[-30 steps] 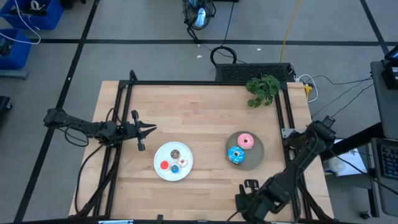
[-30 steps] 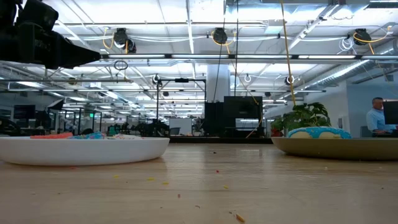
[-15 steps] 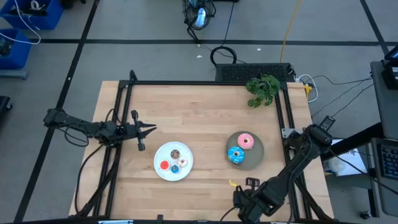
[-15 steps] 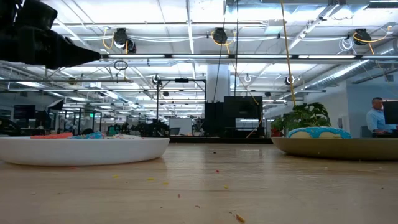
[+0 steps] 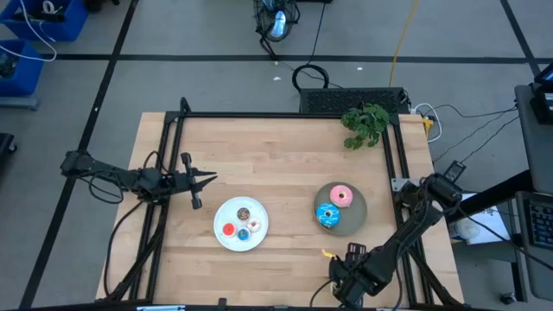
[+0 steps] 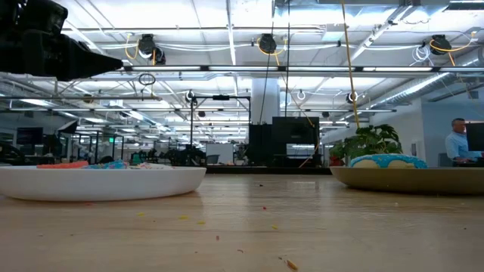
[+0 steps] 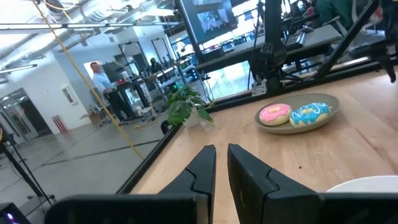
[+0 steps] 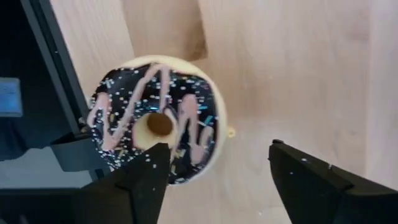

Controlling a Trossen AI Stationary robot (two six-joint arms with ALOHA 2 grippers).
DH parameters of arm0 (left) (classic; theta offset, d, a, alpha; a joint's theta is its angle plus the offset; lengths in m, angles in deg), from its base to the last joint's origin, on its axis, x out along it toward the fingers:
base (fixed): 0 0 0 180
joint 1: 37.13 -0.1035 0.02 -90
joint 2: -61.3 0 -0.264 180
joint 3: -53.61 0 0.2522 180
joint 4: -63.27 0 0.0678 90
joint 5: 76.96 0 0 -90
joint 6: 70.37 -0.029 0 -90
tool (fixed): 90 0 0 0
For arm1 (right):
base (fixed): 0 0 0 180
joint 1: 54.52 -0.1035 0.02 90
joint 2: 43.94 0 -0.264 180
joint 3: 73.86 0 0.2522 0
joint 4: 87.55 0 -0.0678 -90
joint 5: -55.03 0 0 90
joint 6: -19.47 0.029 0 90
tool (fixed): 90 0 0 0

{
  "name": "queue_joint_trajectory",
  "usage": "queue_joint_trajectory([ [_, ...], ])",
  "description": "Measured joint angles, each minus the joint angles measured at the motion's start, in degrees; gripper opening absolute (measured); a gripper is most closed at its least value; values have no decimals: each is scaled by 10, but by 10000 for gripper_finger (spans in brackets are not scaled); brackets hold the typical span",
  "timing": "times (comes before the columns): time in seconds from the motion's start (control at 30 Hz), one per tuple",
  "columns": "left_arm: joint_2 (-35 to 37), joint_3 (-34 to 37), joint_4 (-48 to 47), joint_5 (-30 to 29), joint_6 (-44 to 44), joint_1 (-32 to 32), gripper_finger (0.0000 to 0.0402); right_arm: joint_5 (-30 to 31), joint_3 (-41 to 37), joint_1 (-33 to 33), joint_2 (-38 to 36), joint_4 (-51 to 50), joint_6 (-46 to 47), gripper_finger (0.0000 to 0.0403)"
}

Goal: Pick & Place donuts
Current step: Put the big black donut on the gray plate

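Note:
A speckled brown donut [image 8: 155, 127] with pink icing lines lies flat on the wooden table near its near edge; in the high view only its pale rim [image 5: 327, 254] shows. My right gripper [image 8: 217, 148] stands open above it, pointing down, with the donut beside one finger. The pink donut [image 5: 342, 196] and the blue sprinkled donut [image 5: 327, 214] lie on the grey plate [image 5: 354, 218]. Several tiny donuts [image 5: 243, 224] lie on the white plate [image 5: 222, 215]. My left gripper [image 5: 206, 180] waits slightly open above the table's left side. My right gripper has one finger [image 8: 146, 177] standing in front of the donut's edge [image 8: 186, 171], coming from above. Whether it touches the donut I cannot tell. The other finger [image 8: 311, 180] is well apart from it.
A small green plant [image 5: 365, 123] stands at the far right corner. A black frame [image 5: 285, 115] runs along the table's far, left and right sides. Bare wood lies between the two plates and across the far half.
My right arm has shifted a little at the table's near edge. The speckled donut's pale rim, hidden under the gripper a second ago, now shows on the table beside it.

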Motion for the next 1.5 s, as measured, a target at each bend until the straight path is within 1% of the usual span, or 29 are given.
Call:
queue_joint_trajectory([
  [0.27, 0, 0, 0, 0, 0, 0, 49, 2, -26, 0, 0, 60, -8, 274],
  [0.43, 0, 0, -1, 0, -7, 0, 49, 8, -44, 0, -1, 74, -8, 271],
  [0.7, 0, 0, -1, 0, -5, 0, 49, 17, -124, -1, -5, 214, 1, 270],
  [0.83, 0, 0, -1, 0, -6, 0, 49, -5, -144, 1, -5, 218, 18, 263],
  [0.87, 0, 0, -1, 1, -6, 0, 49, -8, -144, 1, -4, 217, 20, 254],
  [0.93, 0, 0, -1, 1, -6, 0, 49, -7, -140, 1, -5, 213, 18, 223],
  [1.0, 0, 0, -1, 1, -6, 0, 49, -7, -132, 4, -5, 207, 9, 177],
  [1.13, 0, 0, -1, 2, 0, 0, 49, -20, -110, 13, -10, 185, -25, 71],
  [1.2, 0, 0, -2, 2, 6, 0, 49, -24, -102, 19, -25, 180, -51, 28],
  [1.27, 0, 0, -2, 2, 8, 0, 49, -20, -89, 29, -54, 175, -70, 14],
  [1.33, 0, 0, -2, 2, 11, 0, 49, 3, -74, 39, -84, 153, -78, 21],
  [1.43, 0, 0, -2, 2, 16, 0, 49, 50, -52, 56, -130, 92, -90, 37],
  [1.5, 0, 0, -3, 1, 18, 0, 49, 74, -37, 68, -165, 65, -97, 38],
])
